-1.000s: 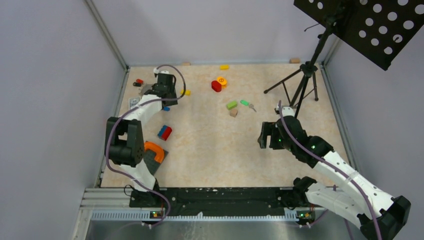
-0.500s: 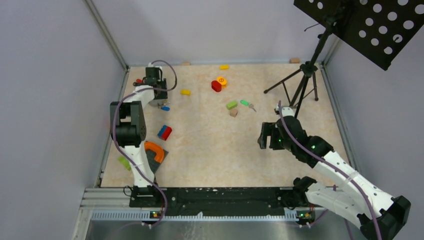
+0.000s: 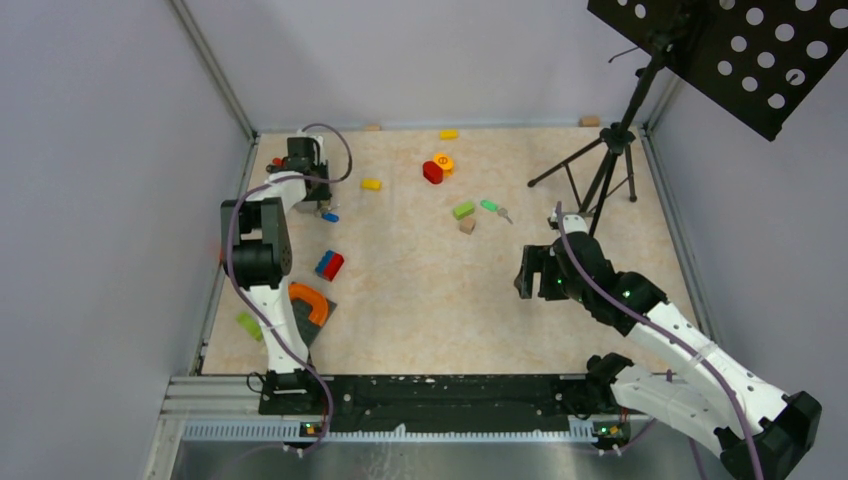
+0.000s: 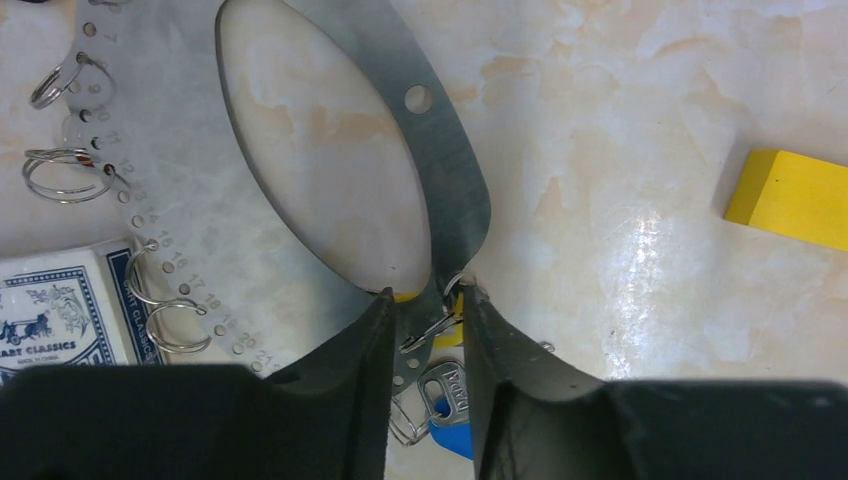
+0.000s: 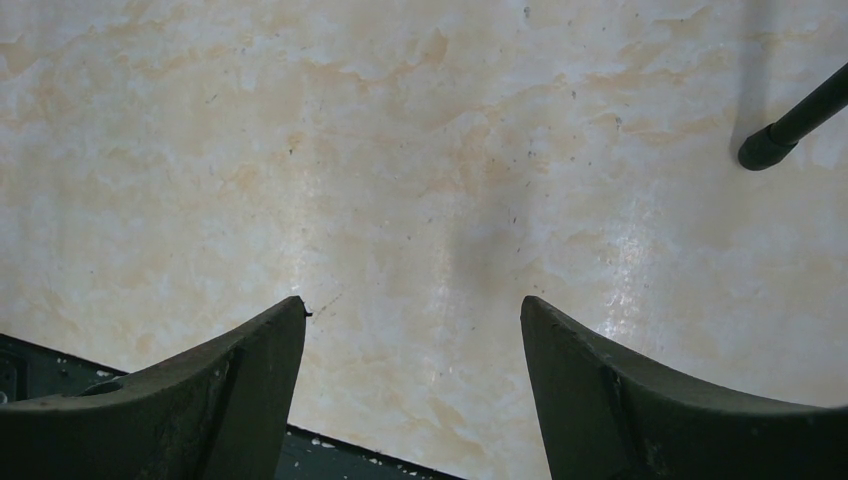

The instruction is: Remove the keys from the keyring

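Note:
In the left wrist view the grey strap loop of the keyring [image 4: 440,170] lies flat on the table. My left gripper [image 4: 428,295] is closing on its near end, where a small metal ring [image 4: 412,418] hangs. A blue-headed silver key [image 4: 452,425] sits on that ring between my fingers. No red-headed key shows. In the top view the left gripper [image 3: 316,203] is at the back left, with the blue key [image 3: 331,216] just beside it. My right gripper [image 3: 527,272] hovers open and empty over bare table [image 5: 412,310].
A card box [image 4: 50,300] and a grey gauge plate with several loose rings [image 4: 60,170] lie left of the strap. A yellow block [image 3: 371,184], a red-blue block [image 3: 329,265], the orange curved piece [image 3: 310,300], the green-headed key [image 3: 492,207] and a tripod [image 3: 605,160] stand around.
The left arm has swung left and back toward the corner over the last second. It has barely moved in the last half second. The right arm has not moved.

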Available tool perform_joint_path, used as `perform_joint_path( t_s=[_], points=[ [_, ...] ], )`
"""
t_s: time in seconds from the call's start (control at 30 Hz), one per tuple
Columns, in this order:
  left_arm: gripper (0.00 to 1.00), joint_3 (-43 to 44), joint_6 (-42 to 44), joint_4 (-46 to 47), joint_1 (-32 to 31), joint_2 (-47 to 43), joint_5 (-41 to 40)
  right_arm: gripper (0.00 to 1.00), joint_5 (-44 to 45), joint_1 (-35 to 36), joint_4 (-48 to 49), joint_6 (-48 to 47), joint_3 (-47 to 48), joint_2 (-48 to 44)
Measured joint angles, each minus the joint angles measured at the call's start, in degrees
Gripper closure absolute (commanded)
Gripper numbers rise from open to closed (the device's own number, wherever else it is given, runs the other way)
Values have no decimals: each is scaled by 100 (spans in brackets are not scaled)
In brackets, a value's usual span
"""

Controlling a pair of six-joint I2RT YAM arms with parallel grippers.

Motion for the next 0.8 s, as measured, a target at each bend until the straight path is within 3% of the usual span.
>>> perform_joint_path(
  t_s=[0.27,0.8],
  points=[
    [100,-7,-7,85,0,2,254,23,-11,0,2,0,0,9],
    [100,-424,-372,-109,-197,-466,599,23,-35,0,7,-2,0,11]
  ],
)
